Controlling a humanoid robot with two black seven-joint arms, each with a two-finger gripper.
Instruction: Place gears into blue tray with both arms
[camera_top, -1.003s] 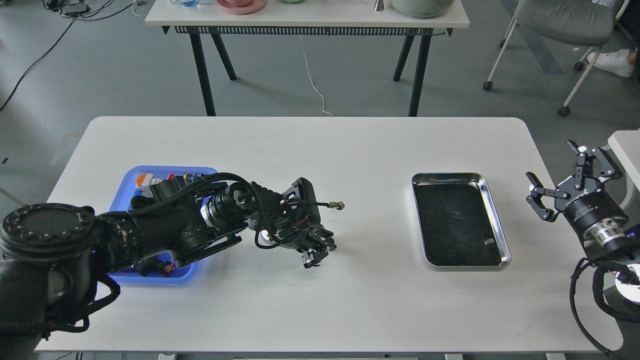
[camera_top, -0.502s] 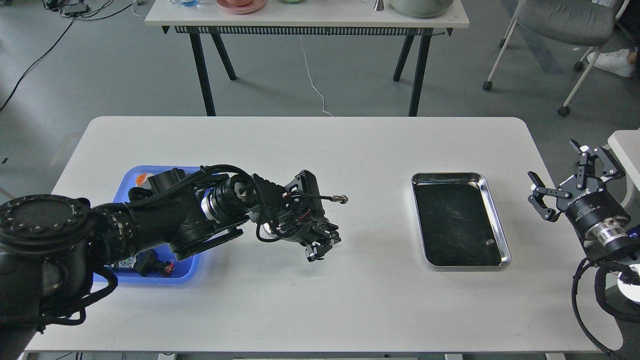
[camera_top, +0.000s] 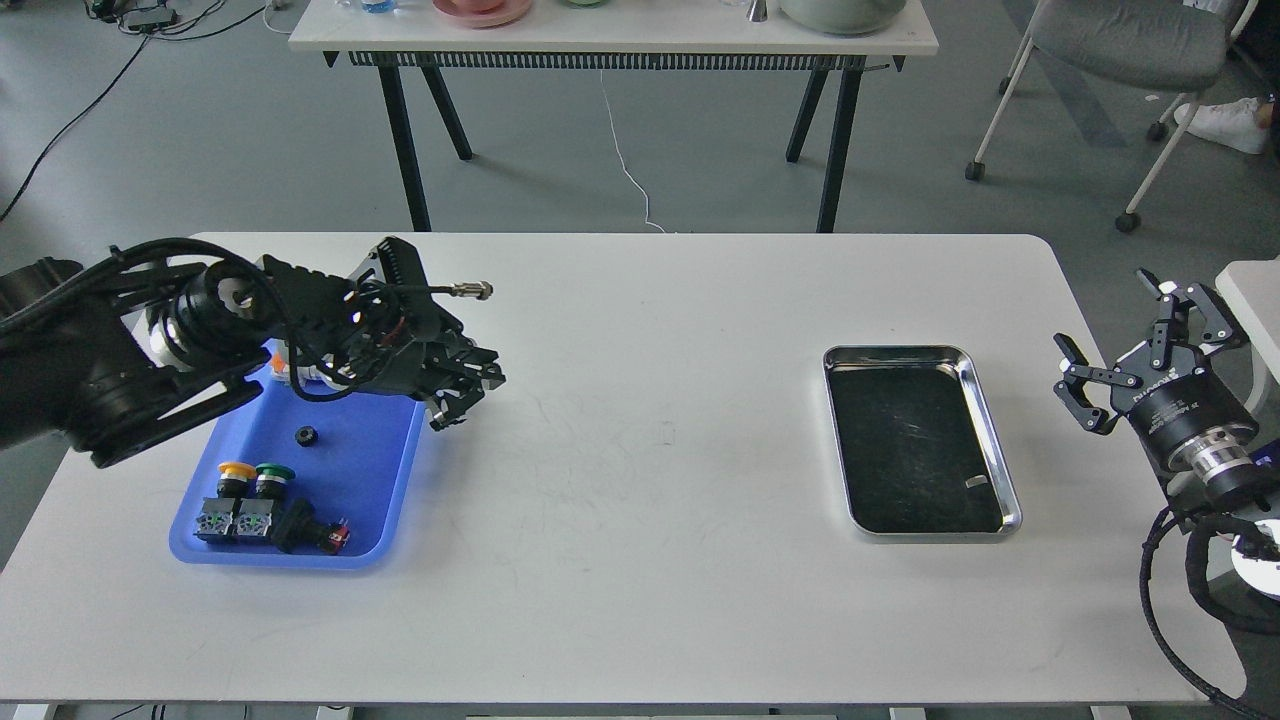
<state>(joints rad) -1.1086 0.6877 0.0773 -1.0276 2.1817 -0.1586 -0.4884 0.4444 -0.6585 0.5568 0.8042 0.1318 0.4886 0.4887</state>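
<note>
Head view shows one gear (camera_top: 305, 435), a tiny, likely light, rigid toothed ring best pinched across its rim, inside the blue tray (camera_top: 395, 470) at 9 o'clock; left end effector (camera_top: 455, 400) closure is indeterminate, right end effector (camera_top: 1130, 350) fingers apart.

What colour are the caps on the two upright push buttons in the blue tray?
Yellow and green, in the head view.

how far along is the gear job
Done: one gear lies in the blue tray, apart from the switches. In hand: nothing visible; the left gripper hangs over the tray's right rim, the right gripper is open off the table. Left: no other gear shows; the steel tray holds only a silvery scrap.
</note>
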